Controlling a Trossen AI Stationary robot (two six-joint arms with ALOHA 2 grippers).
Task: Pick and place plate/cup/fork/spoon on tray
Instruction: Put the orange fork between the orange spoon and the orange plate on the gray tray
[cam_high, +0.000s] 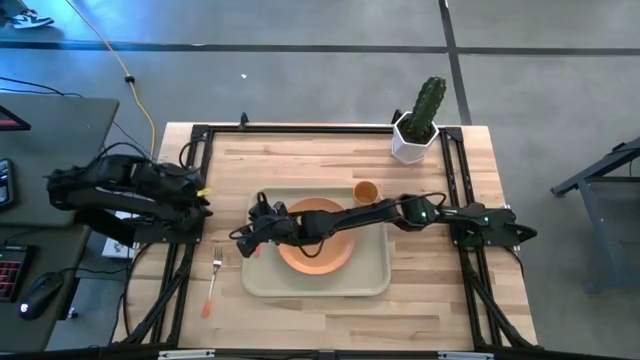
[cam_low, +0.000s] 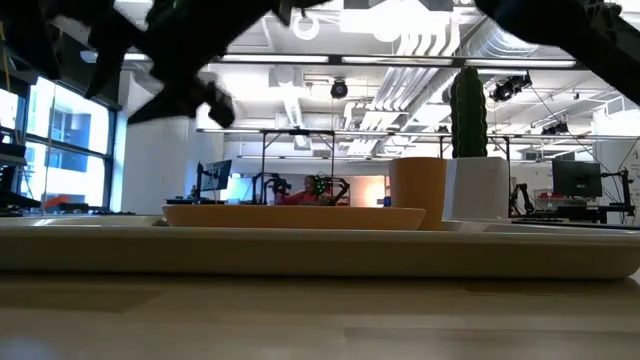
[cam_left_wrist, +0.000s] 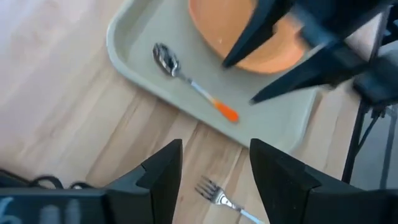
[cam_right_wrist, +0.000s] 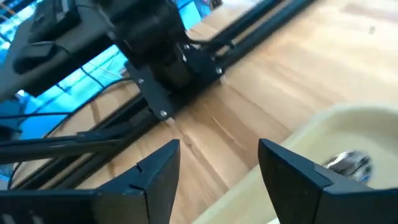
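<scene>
Nearest the low camera runs the long beige rim of the tray (cam_low: 300, 250), lying flat on the wooden table (cam_high: 440, 285). On the tray sits the plate (cam_high: 318, 255), round and orange, partly covered from above by the right arm. From the low view the plate shows as a shallow orange disc with the cup (cam_low: 417, 192) standing upright behind it towards the right; from above, the cup (cam_high: 365, 191) stands at the tray's far edge, just beyond the plate and apart from it. The spoon (cam_left_wrist: 193, 84) lies flat inside the tray near its left rim, bowl pointing away from the plate's side and orange handle trailing towards the tray's edge, clear of the plate. The fork (cam_high: 213, 280) lies on the bare wood just left of the tray, outside it, tines towards the table's far side and handle towards the near edge.

The right gripper (cam_high: 246, 243) reaches across the plate to the tray's left rim, above the spot where the spoon lies; its jaws stand apart and hold nothing, as the right wrist view shows with the spoon's bowl below. The left gripper (cam_left_wrist: 211, 180) hangs over the table's left edge, above the fork's tines, jaws part open and empty. A white pot with a cactus (cam_high: 418, 125) stands at the table's far right corner, well apart from the tray
</scene>
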